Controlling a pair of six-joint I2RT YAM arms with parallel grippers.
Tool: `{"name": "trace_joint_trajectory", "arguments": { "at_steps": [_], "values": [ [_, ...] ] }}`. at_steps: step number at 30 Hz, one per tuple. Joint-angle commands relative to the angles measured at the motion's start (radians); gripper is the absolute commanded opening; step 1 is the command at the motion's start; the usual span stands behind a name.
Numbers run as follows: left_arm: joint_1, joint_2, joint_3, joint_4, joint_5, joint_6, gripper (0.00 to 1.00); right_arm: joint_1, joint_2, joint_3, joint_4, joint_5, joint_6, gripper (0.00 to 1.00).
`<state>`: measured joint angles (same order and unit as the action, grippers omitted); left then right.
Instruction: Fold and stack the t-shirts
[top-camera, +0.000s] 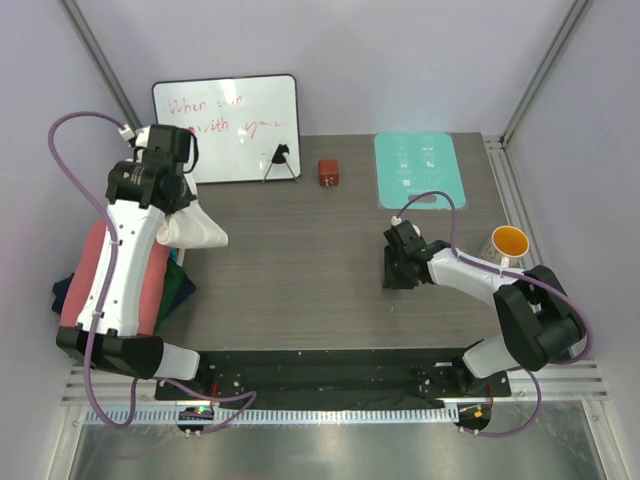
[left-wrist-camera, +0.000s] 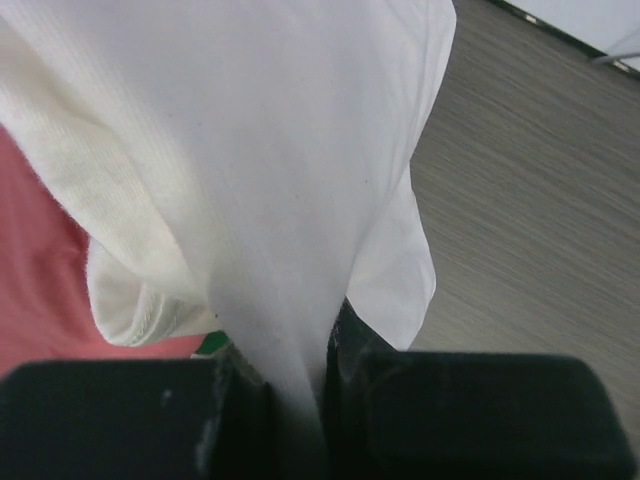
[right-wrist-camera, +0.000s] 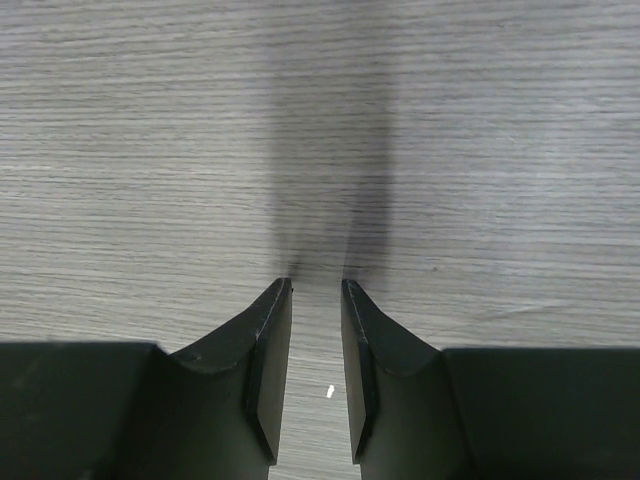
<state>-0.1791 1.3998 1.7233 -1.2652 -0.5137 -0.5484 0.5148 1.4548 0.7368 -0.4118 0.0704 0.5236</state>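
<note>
Left edge of table: pile of shirts. Navy shirt sticks out at the far left of the pile. Pink shirt lies on top, partly under the left arm. Green shirt pokes out on the pile's right side.

Left gripper is above the pile, clamped on the white shirt. In the wrist view, cloth is pinched between the two fingers and bunches out from them. Pink is visible below left and bare wood to the right. From the top view, the white shirt hangs as a folded bundle off the gripper, over the pile's right part and the table just beside it. It is already folded.

Far edge, left part: whiteboard with red writing, and a black clip at its lower right. Red block is just right of that, apart from it.

Right gripper is right of centre and points down at bare wood. Its jaws are apart with a narrow gap and nothing between them. It is well apart from all the shirts.

Far right corner: teal mat, lying flat. Right edge: orange cup, near the right arm.
</note>
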Motion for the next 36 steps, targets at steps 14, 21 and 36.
{"name": "trace_joint_trajectory", "arguments": {
  "at_steps": [14,21,36],
  "values": [
    [0.176,-0.277,-0.096,-0.178,-0.241,0.004,0.00,-0.032,0.021,0.027,0.042,-0.119,-0.040,0.32],
    [0.217,-0.266,0.004,-0.252,-0.316,-0.025,0.00,-0.045,0.041,0.016,0.062,-0.155,-0.043,0.32],
    [0.276,-0.331,-0.230,-0.316,-0.295,-0.073,0.01,-0.056,0.116,0.026,0.079,-0.221,-0.039,0.31]
  ]
}}
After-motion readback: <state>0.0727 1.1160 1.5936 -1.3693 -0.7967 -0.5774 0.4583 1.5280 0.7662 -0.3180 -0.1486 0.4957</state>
